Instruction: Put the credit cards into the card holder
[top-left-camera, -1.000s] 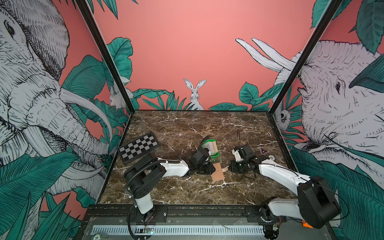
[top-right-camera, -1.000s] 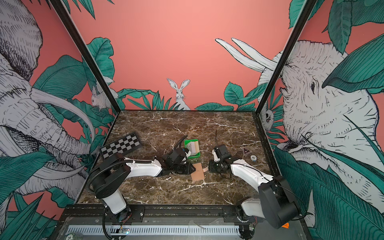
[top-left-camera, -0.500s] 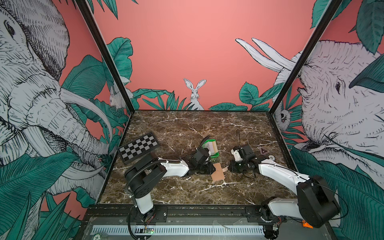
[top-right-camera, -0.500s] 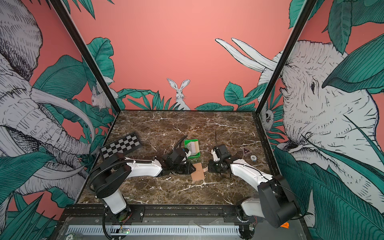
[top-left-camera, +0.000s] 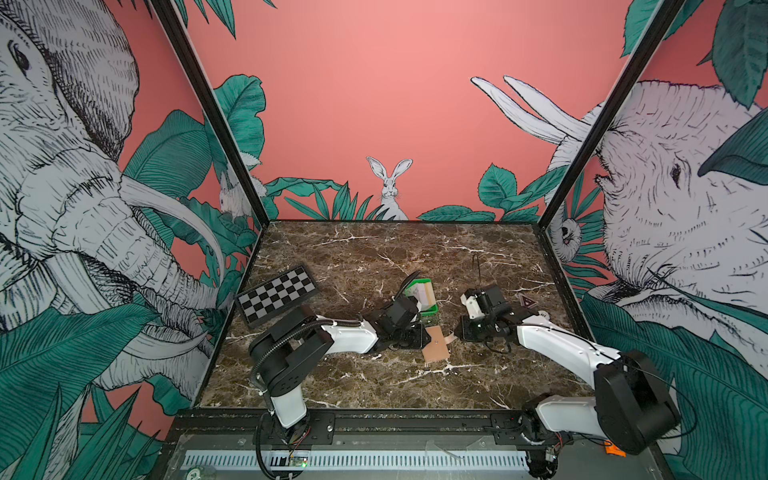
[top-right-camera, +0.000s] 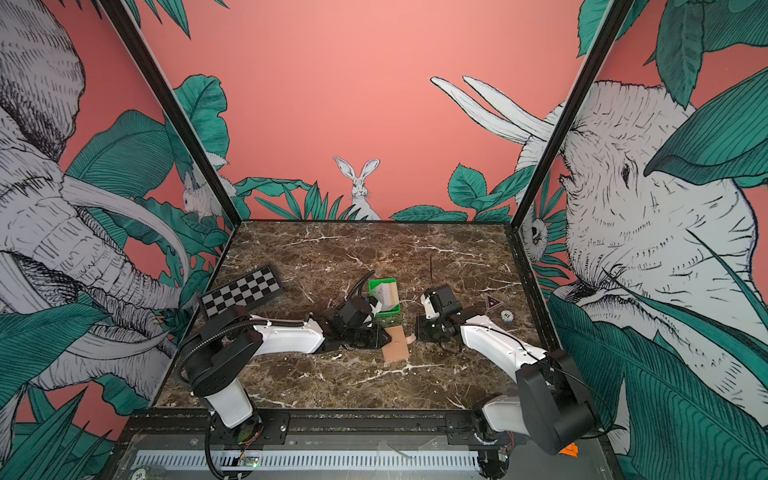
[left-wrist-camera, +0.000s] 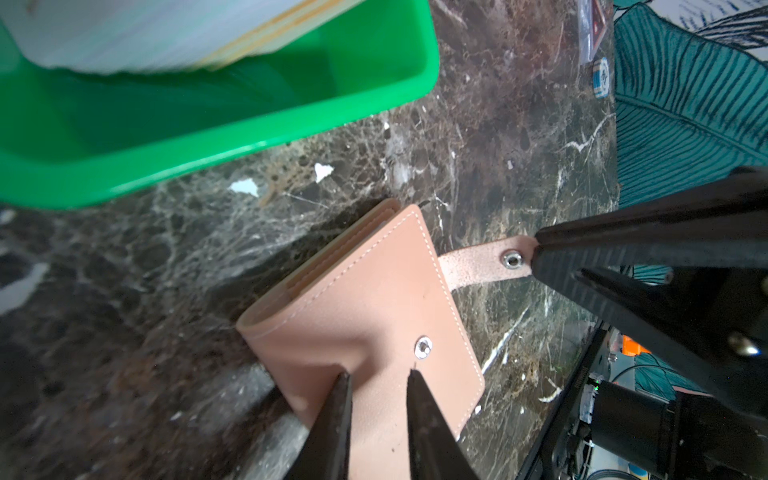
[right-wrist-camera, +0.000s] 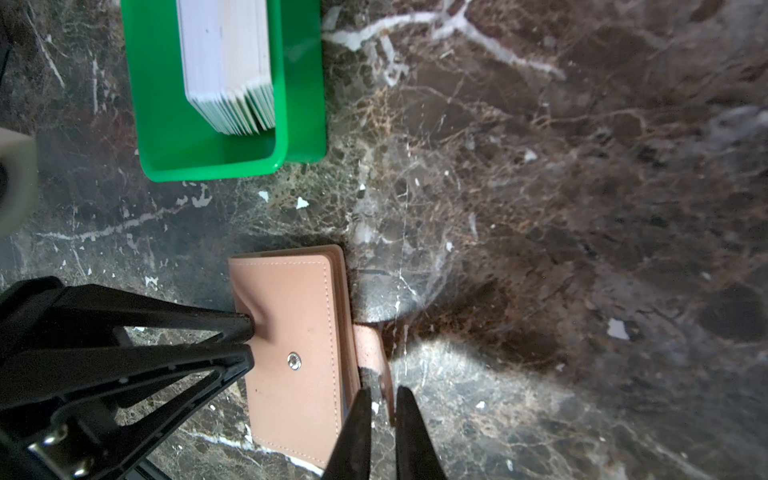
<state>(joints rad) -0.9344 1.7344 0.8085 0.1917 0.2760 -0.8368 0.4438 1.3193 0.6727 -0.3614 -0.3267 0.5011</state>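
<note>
On the dark marble table (top-left-camera: 374, 257), between the two arms, everything for this job sits close together. The green tray (right-wrist-camera: 303, 83) stands farther back, with the credit cards (right-wrist-camera: 224, 62) stacked on edge inside it. None is yet in the card holder (top-left-camera: 436, 351), which lies closed and flat just in front of the tray. The left gripper (left-wrist-camera: 376, 376) is nipped onto the holder's cover near the spine, and the soft tan skin puckers up between its fingers. The right gripper (right-wrist-camera: 380, 395) has its jaws drawn nearly together on the strap (left-wrist-camera: 478, 266), which sticks out sideways, unsnapped from the snap button (left-wrist-camera: 423, 347) on the cover.

The holder looks light and floppy, likely to slide on polished stone, so pinning one side while drawing the strap or the free cover edge seems the sound hold. The cards look stiff, thin and slick, best taken by a short edge.

Both top views give only a tan patch between black fingers. The wrist views show the pucker and the strap grip. The right wrist view best shows the cards' fanned edges, and the left wrist view, unlike it, catches the poker chip (left-wrist-camera: 600, 77) near the wall
</note>
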